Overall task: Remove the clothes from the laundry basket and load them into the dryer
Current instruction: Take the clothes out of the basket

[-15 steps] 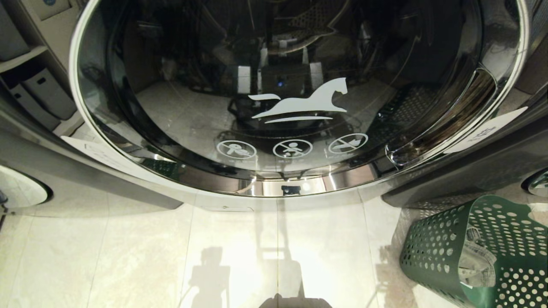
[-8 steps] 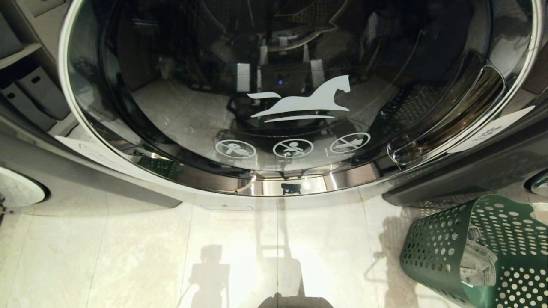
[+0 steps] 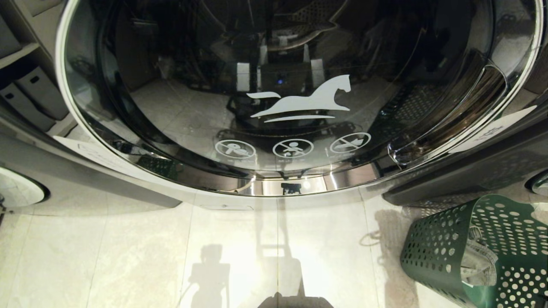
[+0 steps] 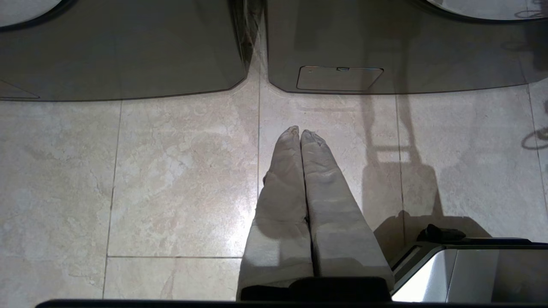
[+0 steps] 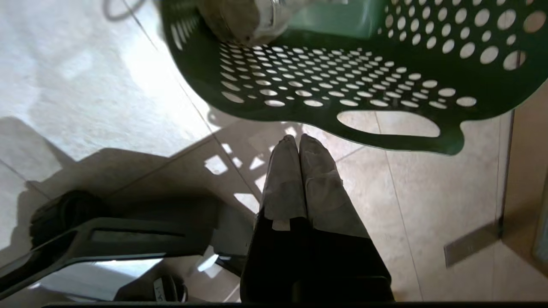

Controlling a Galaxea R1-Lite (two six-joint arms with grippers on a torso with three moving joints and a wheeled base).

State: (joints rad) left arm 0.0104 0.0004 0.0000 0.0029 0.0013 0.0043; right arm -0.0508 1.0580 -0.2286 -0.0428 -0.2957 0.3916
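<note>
Grippers wrapped in pale cloth

Both the left gripper point(image 4: 300, 133) and the right gripper point(image 5: 298, 139) have long tapered fingers covered in wrinkled beige-grey fabric, mounted on black bodies; a glossy silver and black base panel point(image 4: 466, 273) shows beside the left.

Laundry room: dryer point(image 3: 291, 98), tiled floor point(image 3: 128, 256)

The head camera now sits slightly differently than a second ago: the dryer door point(image 3: 295, 98) fills a little more of the view, its rim nearer the left edge. A dark shadow now spreads on the floor point(image 3: 128, 256) beside the laundry basket point(image 3: 432, 248).
</note>
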